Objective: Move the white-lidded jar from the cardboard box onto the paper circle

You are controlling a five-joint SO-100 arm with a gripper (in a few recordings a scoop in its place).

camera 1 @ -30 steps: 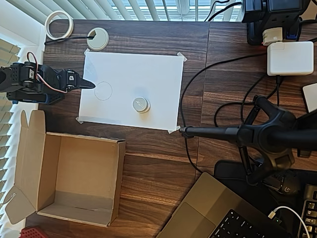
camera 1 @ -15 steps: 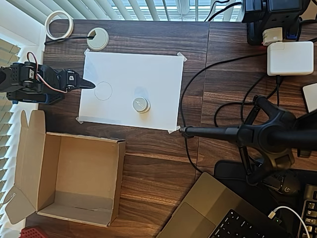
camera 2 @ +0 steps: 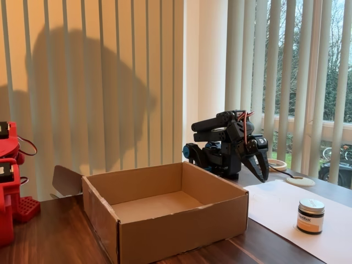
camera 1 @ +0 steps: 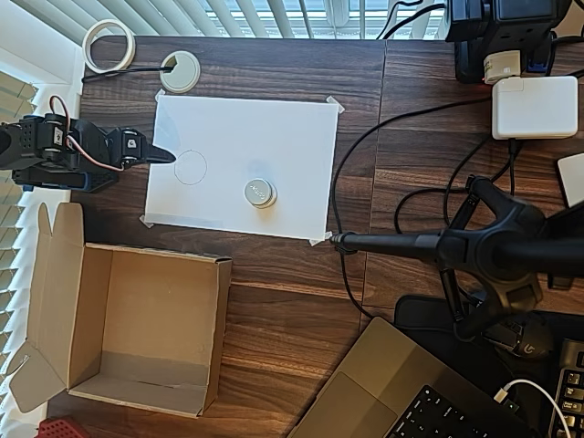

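The white-lidded jar (camera 1: 259,192) (camera 2: 311,216) stands upright on the white taped sheet (camera 1: 274,137), right of the paper circle (camera 1: 191,167) and apart from it. The circle is a thin outline with nothing on it. The cardboard box (camera 1: 55,301) (camera 2: 165,231) sits open and empty at the lower left of the overhead view. My gripper (camera 1: 165,156) (camera 2: 263,170) is folded back at the sheet's left edge, its tip just left of the circle and well away from the jar. It looks shut with nothing in it.
A tape roll (camera 1: 109,45) and a white grommet ring with a cable (camera 1: 180,71) lie behind the sheet. A black camera stand (camera 1: 484,246), cables, a white power adapter (camera 1: 534,107) and a laptop (camera 1: 411,392) crowd the right side.
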